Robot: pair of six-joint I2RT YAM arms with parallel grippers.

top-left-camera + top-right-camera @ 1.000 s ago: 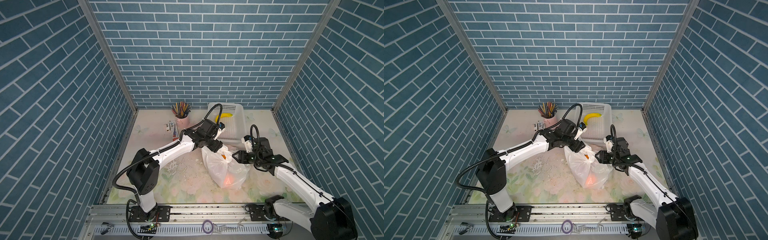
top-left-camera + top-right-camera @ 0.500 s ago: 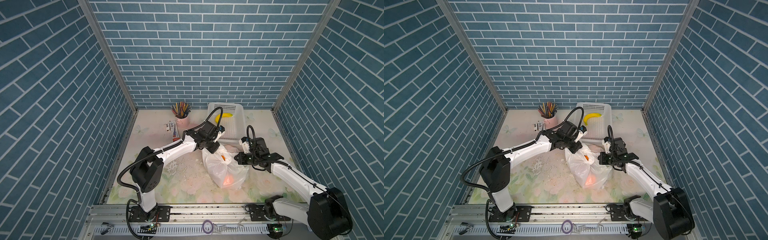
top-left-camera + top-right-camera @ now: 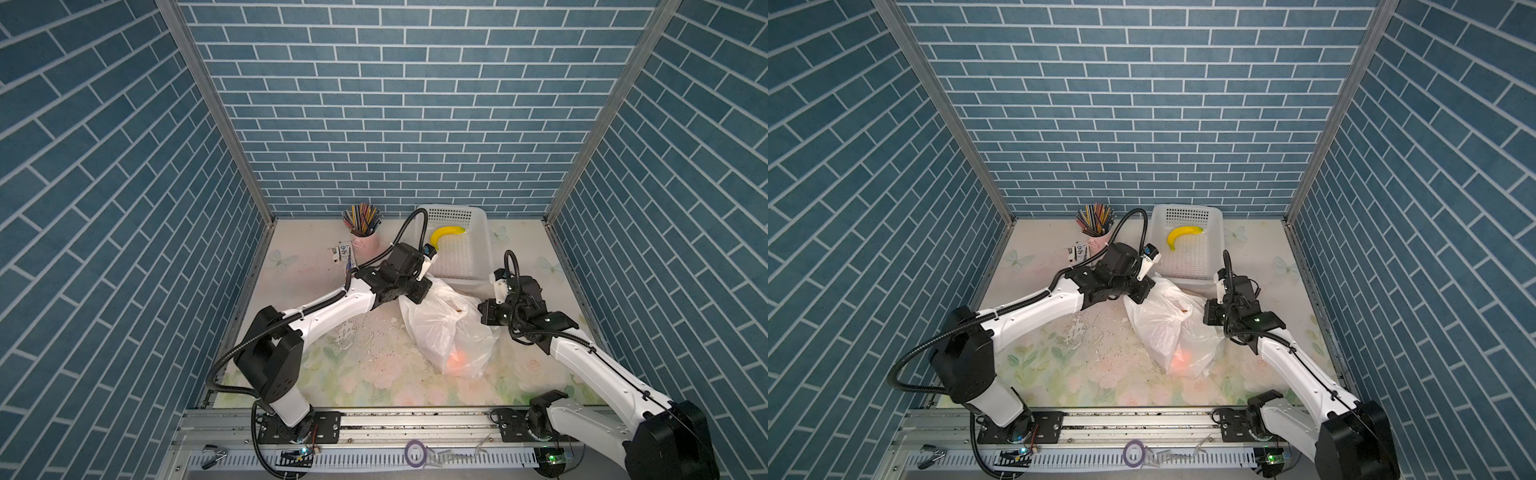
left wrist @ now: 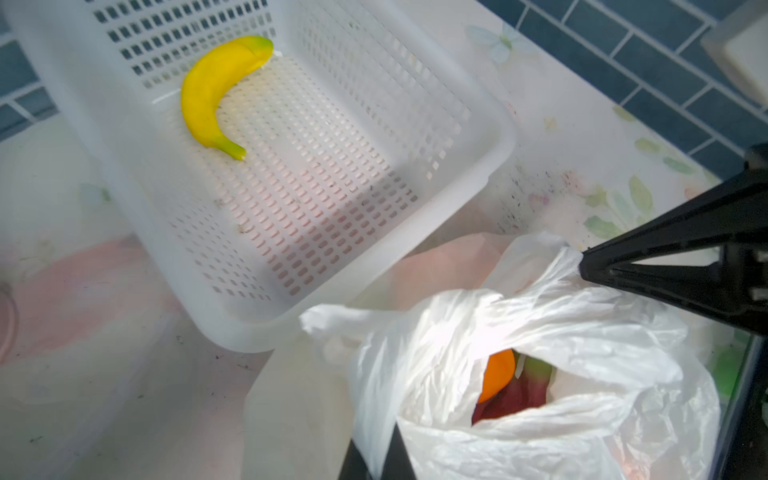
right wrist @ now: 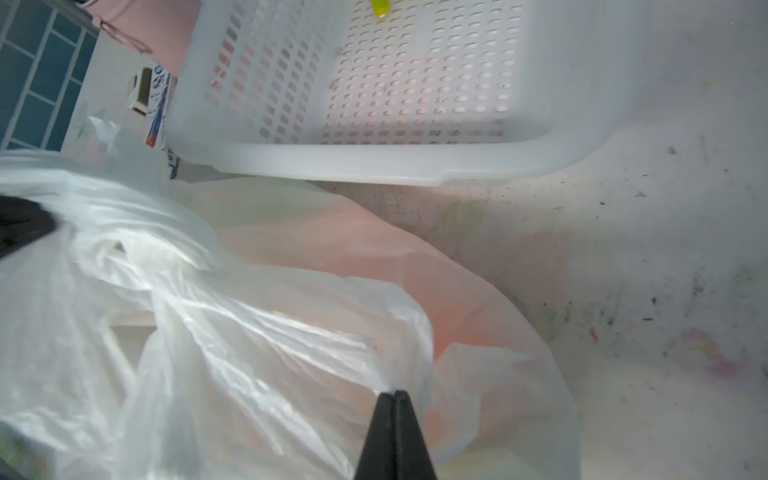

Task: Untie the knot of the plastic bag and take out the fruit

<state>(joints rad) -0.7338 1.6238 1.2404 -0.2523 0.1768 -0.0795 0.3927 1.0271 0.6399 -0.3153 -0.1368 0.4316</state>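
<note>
The white plastic bag [image 3: 440,332] [image 3: 1163,328] lies in front of the basket with its mouth gaping. No knot shows in any view. My left gripper [image 3: 409,297] [image 4: 376,457] is shut on the bag's rim [image 4: 415,374] on the left. My right gripper [image 3: 482,313] [image 5: 394,395] is shut on a pinch of the rim [image 5: 291,332] on the right. In the left wrist view the fruit lies inside the mouth: an orange [image 4: 496,374], a dark magenta piece [image 4: 515,399] and a green one [image 4: 538,368]. An orange glow [image 3: 1183,355] shows through the bag's lower end.
The white perforated basket [image 3: 480,241] [image 4: 498,137] stands just behind the bag and holds a yellow banana [image 3: 446,233] [image 4: 216,91]. A pink cup of coloured pencils [image 3: 363,235] and a small carton [image 3: 345,253] stand at the back left. White crumbs litter the mat left of the bag.
Both grippers have gone from open to shut on the bag's rim. The right gripper has stayed at the bag's edge.
</note>
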